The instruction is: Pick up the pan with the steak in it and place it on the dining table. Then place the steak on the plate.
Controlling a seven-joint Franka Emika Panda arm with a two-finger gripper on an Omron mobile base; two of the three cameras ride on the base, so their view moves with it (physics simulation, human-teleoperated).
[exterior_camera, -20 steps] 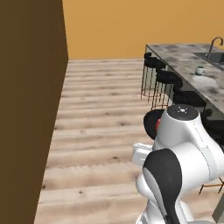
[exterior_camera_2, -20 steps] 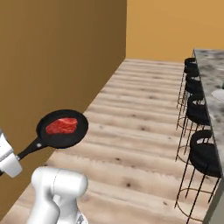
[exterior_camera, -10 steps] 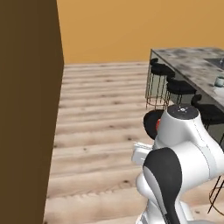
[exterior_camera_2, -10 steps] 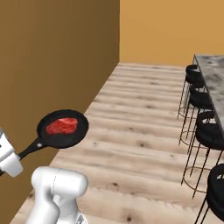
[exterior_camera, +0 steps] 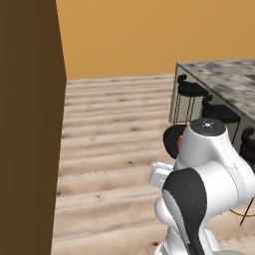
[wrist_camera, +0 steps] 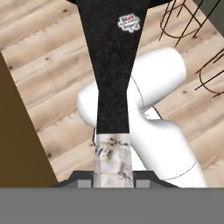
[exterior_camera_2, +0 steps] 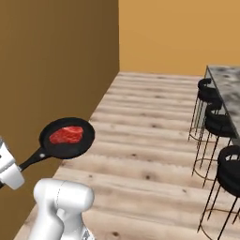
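Note:
The black pan [exterior_camera_2: 67, 137] hangs level above the wooden floor with the red steak [exterior_camera_2: 66, 134] lying in it. My gripper [exterior_camera_2: 17, 168] is shut on the end of the pan's handle [exterior_camera_2: 33, 159] at the left edge of the right base view. In the hand view my gripper [wrist_camera: 113, 183] clamps the handle [wrist_camera: 113, 65], which runs up and away from the fingers. In the left base view a slice of the pan [exterior_camera: 171, 141] peeks out behind the arm. The dining table [exterior_camera: 219, 79] [exterior_camera_2: 228, 80] stands off to the right. The plate is out of view.
Black wire-legged stools [exterior_camera_2: 209, 96] [exterior_camera: 191, 89] line the table's near side. A tall brown wall [exterior_camera: 27, 124] [exterior_camera_2: 51, 65] rises on the left and an orange wall closes the far end. Wooden floor [exterior_camera_2: 140, 122] lies open between them.
The whole picture has shifted in both base views, so the base has moved; the brown wall and the table sit differently in frame. The pan stays in the same grip with the steak in it.

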